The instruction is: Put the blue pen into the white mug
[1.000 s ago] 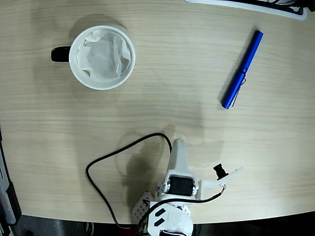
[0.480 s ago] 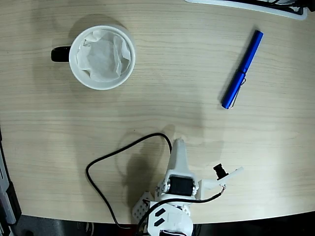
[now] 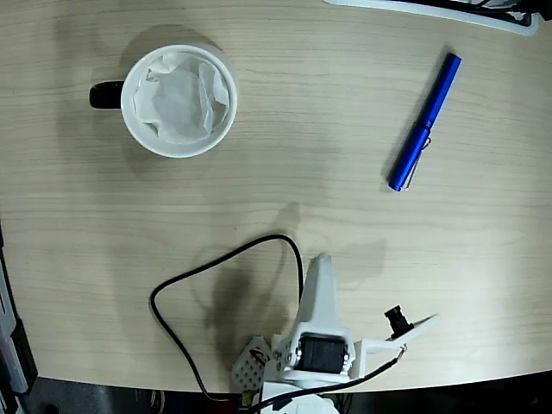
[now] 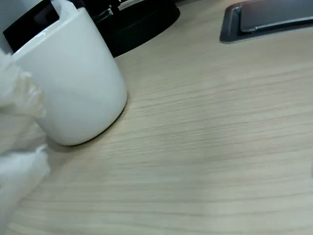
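Near the table's (image 3: 285,129) bottom edge in the fixed view, the tool (image 3: 321,269) holds nothing, opening unreadable. Blue pen (image 3: 423,122) lies upper right, well apart from white mug (image 3: 179,100). Best approach: align across the barrel mid-length.

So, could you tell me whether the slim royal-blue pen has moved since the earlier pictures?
No. The slim royal-blue pen lies unchanged, right of the round white ceramic mug.

No readable text, labels, brands, numbers or signs in either view
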Robot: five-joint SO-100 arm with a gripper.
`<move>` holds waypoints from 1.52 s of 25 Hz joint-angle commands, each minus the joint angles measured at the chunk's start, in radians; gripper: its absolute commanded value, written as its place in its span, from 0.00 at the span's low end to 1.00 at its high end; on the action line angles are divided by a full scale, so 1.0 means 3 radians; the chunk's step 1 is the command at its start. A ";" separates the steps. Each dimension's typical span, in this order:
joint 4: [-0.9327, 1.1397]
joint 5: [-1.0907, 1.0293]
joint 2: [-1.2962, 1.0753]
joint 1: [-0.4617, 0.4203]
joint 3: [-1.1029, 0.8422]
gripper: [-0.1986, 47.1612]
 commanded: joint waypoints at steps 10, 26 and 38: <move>0.0281 -0.1156 -0.2091 0.0317 -0.1979 0.20; 0.0511 -0.3390 -0.3953 0.0736 -0.3380 0.56; 0.0839 -0.5062 -0.5042 0.0895 -0.4336 0.47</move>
